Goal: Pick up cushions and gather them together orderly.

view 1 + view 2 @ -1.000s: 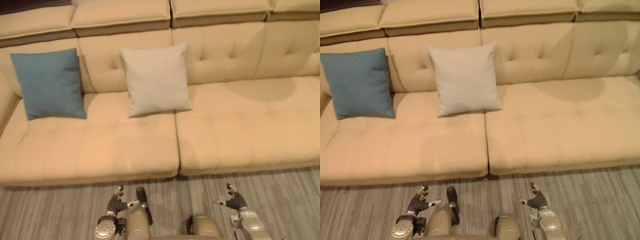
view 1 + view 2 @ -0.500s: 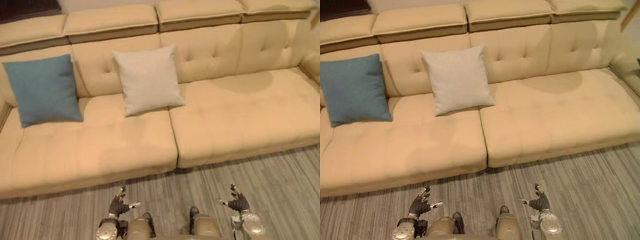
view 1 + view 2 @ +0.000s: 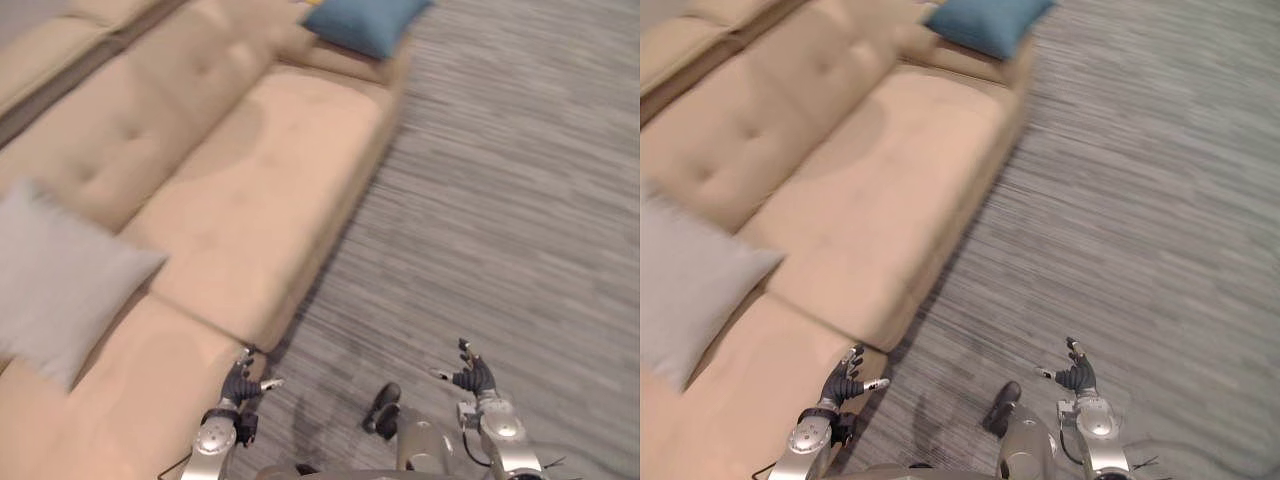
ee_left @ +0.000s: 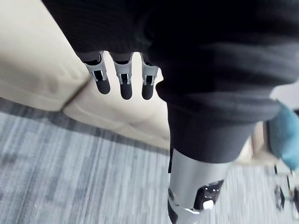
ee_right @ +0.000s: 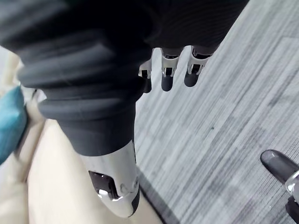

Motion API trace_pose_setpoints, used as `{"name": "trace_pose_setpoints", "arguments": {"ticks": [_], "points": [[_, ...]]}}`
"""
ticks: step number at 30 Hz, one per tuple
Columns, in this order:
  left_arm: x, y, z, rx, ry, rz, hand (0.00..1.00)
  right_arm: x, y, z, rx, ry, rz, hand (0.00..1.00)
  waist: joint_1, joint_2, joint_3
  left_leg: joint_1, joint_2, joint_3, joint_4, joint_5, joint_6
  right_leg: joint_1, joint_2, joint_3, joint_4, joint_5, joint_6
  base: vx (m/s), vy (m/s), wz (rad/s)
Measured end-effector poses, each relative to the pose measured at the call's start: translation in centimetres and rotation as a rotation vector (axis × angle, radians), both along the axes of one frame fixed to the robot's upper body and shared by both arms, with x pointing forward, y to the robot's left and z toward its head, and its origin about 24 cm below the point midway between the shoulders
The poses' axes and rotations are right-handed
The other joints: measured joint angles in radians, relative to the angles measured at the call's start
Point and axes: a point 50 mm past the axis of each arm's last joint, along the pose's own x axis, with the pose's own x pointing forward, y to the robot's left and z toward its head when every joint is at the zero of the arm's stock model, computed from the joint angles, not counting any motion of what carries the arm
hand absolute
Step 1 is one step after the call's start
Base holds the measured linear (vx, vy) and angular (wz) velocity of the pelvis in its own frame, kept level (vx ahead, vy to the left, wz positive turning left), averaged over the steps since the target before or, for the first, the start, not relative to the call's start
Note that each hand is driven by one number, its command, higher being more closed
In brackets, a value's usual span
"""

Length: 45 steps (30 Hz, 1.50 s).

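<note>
A pale grey cushion (image 3: 60,280) leans against the sofa back at the left. A blue cushion (image 3: 365,22) lies at the sofa's far end, at the top of the view. My left hand (image 3: 240,385) hangs low over the sofa's front edge, open and holding nothing. My right hand (image 3: 470,378) hangs low over the floor, also open with nothing in it. In the left wrist view the fingers (image 4: 121,84) point at the seat edge, with the blue cushion (image 4: 285,140) far off. The right wrist view shows straight fingers (image 5: 168,74) above the floor.
The long beige sofa (image 3: 250,170) runs slantwise from the lower left to the top. Grey striped floor (image 3: 500,200) spreads over the right half of the view.
The whole picture has swung, so the camera has turned right along the sofa. The far blue cushion has come into sight. Both hands keep the same low, open pose.
</note>
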Motion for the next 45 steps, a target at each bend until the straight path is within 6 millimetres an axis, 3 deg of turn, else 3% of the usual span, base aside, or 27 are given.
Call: {"name": "trace_pose_setpoints", "arguments": {"ticks": [2, 4, 5, 6, 8, 10, 12, 14, 16, 18, 19, 20, 21, 23, 27, 29, 30, 31, 33, 34, 35, 36, 37, 39, 41, 43, 45], "points": [[0.6, -0.4, 0.3, -0.008, -0.019, -0.007, 0.00, 0.0, 0.2, -0.1, -0.001, 0.003, 0.012, 0.00, 0.001, 0.011, -0.002, -0.013, 0.093, -0.063, 0.184, 0.016, 0.027, 0.007, 0.066, 0.074, -0.001, -0.012, -0.010, 0.29, -0.189, -1.59], [0.5, -0.9, 0.2, -0.016, -0.016, -0.022, 0.00, 0.2, 1.3, -0.2, 0.004, 0.008, 0.060, 0.00, 0.016, 0.015, 0.000, -0.105, 0.167, -0.331, 0.495, 0.123, 0.197, 0.056, 0.163, 0.215, -0.027, -0.042, -0.030, 0.34, -0.121, -2.17], [0.4, -1.6, 0.1, -0.032, -0.017, -0.034, 0.00, 0.5, 1.7, -0.2, 0.001, 0.008, 0.079, 0.00, 0.036, 0.018, 0.003, -0.185, 0.114, -0.501, 0.588, 0.077, 0.135, 0.075, 0.188, 0.286, -0.028, -0.052, -0.032, 0.31, -0.060, -2.09], [0.4, -1.9, 0.1, -0.040, -0.016, -0.030, 0.00, 0.6, 1.9, -0.3, -0.001, 0.013, 0.088, 0.00, 0.042, 0.016, 0.005, -0.227, 0.079, -0.576, 0.613, 0.059, 0.115, 0.088, 0.195, 0.319, -0.028, -0.055, -0.034, 0.23, 0.040, -1.68], [0.0, -2.5, -0.1, -0.062, -0.009, -0.024, 0.00, 0.4, 2.5, -0.9, 0.005, 0.042, 0.094, 0.00, 0.072, 0.002, 0.022, -0.353, -0.018, -0.734, 0.573, 0.019, 0.121, 0.173, 0.207, 0.415, -0.059, -0.071, -0.031, 0.35, 0.105, -1.39], [-0.3, -2.7, -0.1, -0.066, -0.010, -0.021, 0.00, 0.5, 2.8, -0.9, 0.005, 0.042, 0.108, 0.00, 0.087, 0.006, 0.032, -0.452, -0.067, -0.778, 0.444, 0.022, 0.116, 0.229, 0.204, 0.461, -0.089, -0.090, -0.008, 0.35, 0.135, -0.83], [-0.5, -2.7, 0.0, -0.068, -0.016, -0.013, 0.00, 0.9, 2.8, -0.7, 0.003, 0.033, 0.112, 0.00, 0.092, 0.015, 0.038, -0.509, -0.122, -0.800, 0.240, 0.055, 0.071, 0.262, 0.193, 0.488, -0.118, -0.102, 0.012, 0.32, 0.162, -0.38], [-0.9, -2.8, 0.0, -0.075, -0.018, 0.001, 0.00, 0.7, 2.5, -1.1, 0.019, 0.047, 0.078, 0.00, 0.130, 0.028, 0.035, -0.513, -0.158, -0.766, -0.084, 0.146, 0.038, 0.331, 0.196, 0.514, -0.176, -0.123, 0.046, 0.43, 0.215, -0.36], [-1.1, -2.6, -0.1, -0.071, -0.012, 0.009, 0.00, 0.8, 2.6, -1.2, 0.020, 0.050, 0.070, 0.00, 0.152, 0.023, 0.032, -0.516, -0.159, -0.764, -0.107, 0.223, 0.120, 0.351, 0.200, 0.536, -0.166, -0.169, 0.070, 0.52, 0.229, -0.34], [-1.5, -2.4, -0.3, -0.064, 0.002, 0.023, 0.00, 0.2, 3.2, -1.9, 0.042, 0.082, 0.058, 0.00, 0.165, -0.052, 0.008, -0.515, -0.218, -0.747, -0.037, 0.237, 0.186, 0.336, 0.128, 0.548, -0.015, -0.277, 0.146, 0.62, 0.237, -0.12], [-1.5, -2.5, -0.3, -0.067, 0.004, 0.027, 0.00, 0.1, 3.1, -2.1, 0.045, 0.093, 0.050, 0.00, 0.164, -0.065, 0.006, -0.509, -0.230, -0.744, -0.014, 0.209, 0.217, 0.306, 0.107, 0.546, 0.082, -0.292, 0.175, 0.66, 0.210, 0.03], [-1.3, -2.9, -0.4, -0.074, 0.008, 0.016, 0.00, 0.2, 2.9, -2.3, 0.053, 0.102, 0.023, 0.00, 0.157, -0.072, 0.008, -0.465, -0.246, -0.742, 0.016, 0.154, 0.236, 0.234, 0.063, 0.540, 0.321, -0.245, 0.253, 0.68, 0.205, 0.07], [-1.4, -2.9, -0.5, -0.071, 0.016, 0.011, 0.00, -0.2, 2.9, -2.6, 0.059, 0.120, 0.012, 0.00, 0.147, -0.074, 0.008, -0.391, -0.263, -0.742, 0.007, 0.114, 0.255, 0.184, 0.014, 0.507, 0.506, -0.178, 0.256, 0.67, 0.211, 0.09], [-1.7, -2.6, -0.6, -0.062, 0.027, 0.012, 0.00, -0.6, 2.8, -2.8, 0.060, 0.132, 0.006, 0.00, 0.136, -0.057, 0.008, -0.245, -0.271, -0.742, -0.028, 0.055, 0.250, 0.148, -0.046, 0.410, 0.625, -0.217, 0.171, 0.60, 0.148, -0.11], [-0.5, -1.5, 0.2, -0.039, -0.012, 0.010, 0.00, -0.4, 2.8, -2.7, 0.064, 0.124, 0.004, 0.00, 0.111, -0.031, 0.003, -0.119, -0.272, -0.773, -0.103, 0.000, 0.238, -0.029, -0.040, 0.300, 0.418, -0.248, 0.152, 0.65, 0.084, 0.20], [0.7, -1.6, 0.6, -0.041, -0.037, 0.006, 0.00, -0.7, 1.9, -2.6, 0.044, 0.132, -0.007, 0.00, 0.087, -0.008, 0.027, -0.031, -0.241, -0.817, -0.141, -0.007, 0.202, -0.072, 0.037, 0.355, 0.084, -0.145, 0.172, 0.80, -0.026, 0.67], [0.7, -1.4, 0.5, -0.034, -0.036, 0.009, 0.00, -1.2, 1.6, -2.8, 0.047, 0.147, -0.032, 0.00, 0.080, -0.015, 0.028, 0.014, -0.242, -0.853, -0.145, -0.009, 0.167, -0.082, 0.065, 0.442, -0.121, -0.027, 0.197, 0.70, -0.085, 0.81], [0.7, -1.4, 0.5, -0.028, -0.035, 0.010, 0.00, -1.7, 1.4, -3.0, 0.048, 0.163, -0.043, 0.00, 0.076, -0.020, 0.028, 0.039, -0.241, -0.876, -0.134, -0.025, 0.140, -0.087, 0.070, 0.475, -0.168, 0.029, 0.198, 0.92, -0.176, 1.06], [0.1, -1.0, 0.1, -0.011, -0.012, 0.014, 0.00, -3.2, 1.4, -3.7, 0.056, 0.205, -0.057, 0.00, 0.060, -0.043, 0.013, 0.062, -0.233, -0.936, -0.006, -0.058, 0.085, -0.100, 0.065, 0.518, -0.083, 0.153, 0.136, 0.84, -0.260, 0.97], [-0.3, -1.8, -0.3, -0.035, 0.006, 0.030, 0.00, -3.6, 0.8, -3.7, 0.043, 0.214, -0.059, 0.00, 0.048, 0.017, 0.005, -0.018, -0.158, -0.943, 0.227, -0.023, 0.059, -0.095, 0.093, 0.483, 0.035, 0.124, 0.114, 0.83, -0.253, 0.51], [-0.5, -2.2, -0.5, -0.049, 0.014, 0.036, 0.00, -2.9, 0.9, -3.3, 0.040, 0.185, -0.048, 0.00, 0.062, 0.044, 0.000, -0.123, -0.093, -0.919, 0.444, 0.133, 0.067, -0.073, 0.128, 0.474, 0.045, 0.068, 0.093, 0.80, -0.213, 0.13], [-0.5, -2.3, -0.5, -0.054, 0.014, 0.037, 0.00, -2.3, 1.0, -2.9, 0.039, 0.165, -0.038, 0.00, 0.072, 0.051, 0.002, -0.172, -0.066, -0.903, 0.532, 0.214, 0.088, -0.054, 0.147, 0.477, 0.037, 0.052, 0.088, 0.61, -0.130, -0.44], [-0.4, -2.6, -0.5, -0.061, 0.017, 0.034, 0.00, -1.2, 1.3, -2.4, 0.040, 0.129, -0.026, 0.00, 0.093, 0.053, 0.009, -0.262, -0.005, -0.863, 0.711, 0.187, 0.127, 0.018, 0.180, 0.486, -0.005, 0.033, 0.069, 0.61, -0.128, -0.36], [0.2, -2.6, -0.2, -0.062, -0.002, 0.027, 0.00, -0.6, 1.6, -2.2, 0.052, 0.109, -0.031, 0.00, 0.099, 0.021, 0.043, -0.319, -0.012, -0.833, 0.776, 0.112, 0.153, 0.197, 0.177, 0.502, -0.093, 0.020, 0.051, 0.78, -0.110, -0.04], [0.4, -2.6, 0.0, -0.062, -0.016, 0.021, 0.00, -0.6, 1.6, -2.1, 0.067, 0.093, -0.049, 0.00, 0.113, -0.015, 0.044, -0.396, -0.070, -0.800, 0.679, 0.082, 0.177, 0.320, 0.141, 0.508, -0.171, -0.002, 0.049, 0.72, -0.026, 0.11], [0.6, -2.6, 0.3, -0.067, -0.032, 0.014, 0.00, 0.2, 1.0, -1.5, 0.058, 0.062, -0.062, 0.00, 0.125, -0.037, 0.052, -0.489, -0.127, -0.791, 0.494, 0.082, 0.177, 0.383, 0.105, 0.508, -0.219, -0.056, 0.100, 0.54, 0.078, 0.03], [0.4, -3.0, 0.3, -0.086, -0.029, 0.018, 0.00, 0.3, -0.4, -1.2, 0.038, 0.055, -0.099, 0.00, 0.144, 0.025, 0.045, -0.538, -0.155, -0.787, 0.017, 0.193, 0.077, 0.453, 0.110, 0.495, -0.262, -0.105, 0.160, 0.53, 0.173, -0.05]]}}
